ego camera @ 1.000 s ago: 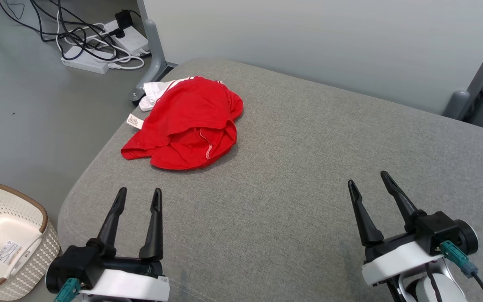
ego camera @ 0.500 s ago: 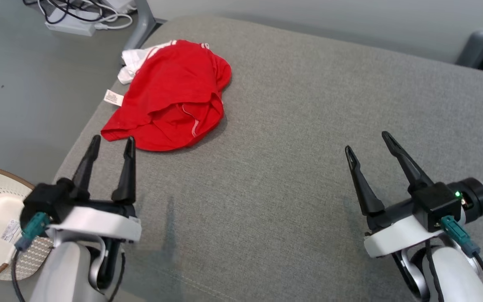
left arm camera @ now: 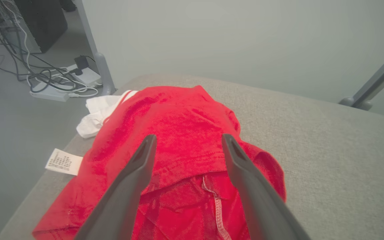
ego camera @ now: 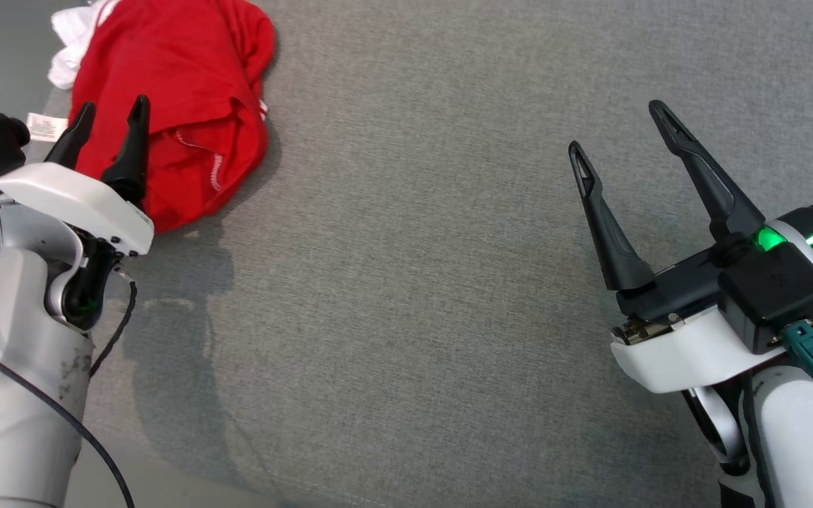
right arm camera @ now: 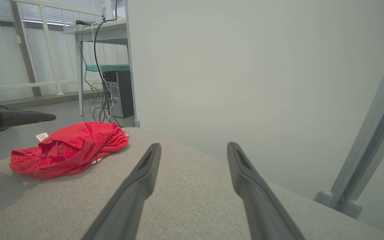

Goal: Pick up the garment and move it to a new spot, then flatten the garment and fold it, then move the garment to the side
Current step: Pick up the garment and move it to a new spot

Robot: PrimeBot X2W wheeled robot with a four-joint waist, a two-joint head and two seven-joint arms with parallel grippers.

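- Two grippers show in the head view. The left gripper [ego camera: 113, 104] has its fingers spread and holds nothing; it is poised over the near side of a crumpled red garment [ego camera: 188, 63]. The garment lies at the far left corner of a grey padded bench [ego camera: 413, 282]. A white part [ego camera: 71, 42] of it and a small white label [ego camera: 43, 125] sit by the bench's left edge. The right gripper [ego camera: 616, 127] is well apart over the right side of the bench, fingers wide and empty.
- Left wrist view: the left gripper [left arm camera: 189, 136] points at the garment [left arm camera: 178, 113], which shows between and beyond its parted fingers. The label [left arm camera: 63, 161] sticks up and out from the garment at the bench's left edge. Power strips and cables [left arm camera: 50, 95] lie on the floor past the corner.
- Right wrist view: the right gripper [right arm camera: 194, 145] is spread over bare bench fabric. The garment [right arm camera: 75, 146] is heaped far off to its left. One dark finger [right arm camera: 28, 117] of the left gripper is level above the heap, not touching it.
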